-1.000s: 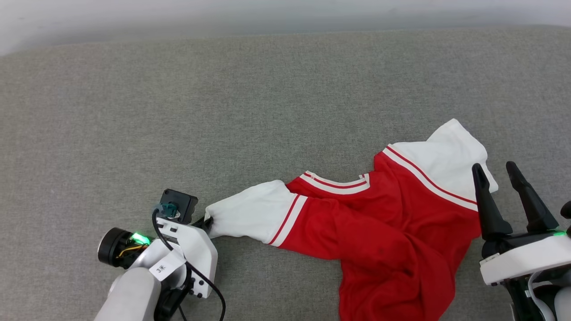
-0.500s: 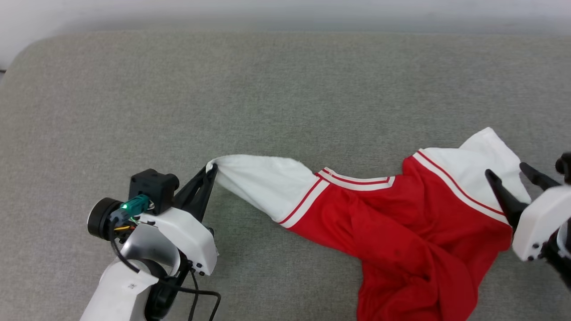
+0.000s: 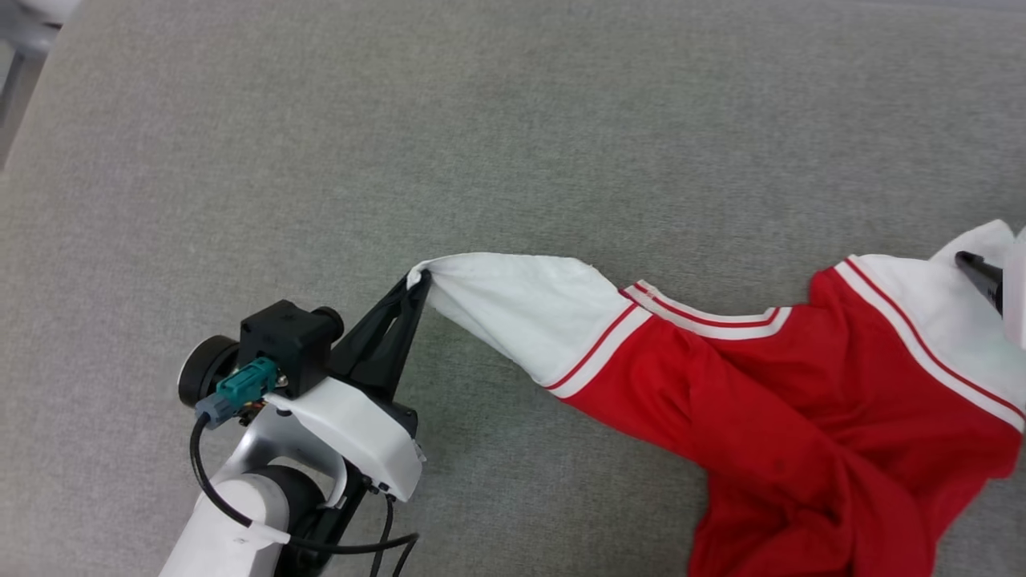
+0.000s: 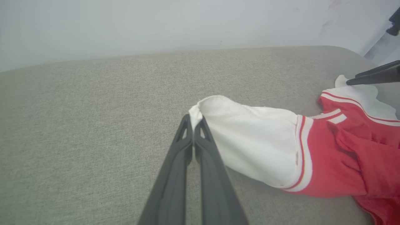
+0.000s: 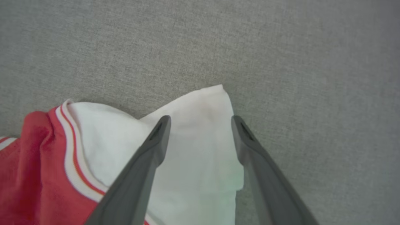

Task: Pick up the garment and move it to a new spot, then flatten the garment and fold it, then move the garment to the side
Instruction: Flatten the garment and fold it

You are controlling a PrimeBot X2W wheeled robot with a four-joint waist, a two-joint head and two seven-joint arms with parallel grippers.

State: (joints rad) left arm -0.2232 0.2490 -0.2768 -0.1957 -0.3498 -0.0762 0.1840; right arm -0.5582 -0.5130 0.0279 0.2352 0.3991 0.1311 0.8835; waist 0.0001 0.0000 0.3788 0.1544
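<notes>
We record the left claw clenched on the white sleeve of the red jersey-style cloth garment, lifted higher than a second ago. The right claw stands released over the other sleeve.

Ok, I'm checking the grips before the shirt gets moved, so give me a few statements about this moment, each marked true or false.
1. The left claw is shut on the tip of a white sleeve of the shirt. True.
2. The right claw is clamped on the other sleeve. False: its fingers stand wide open over that sleeve and grip nothing.
3. The shirt is folded into a neat square. False: it lies crumpled, with one sleeve pulled out sideways.
4. The shirt lies on a grey cushion. True.
</notes>
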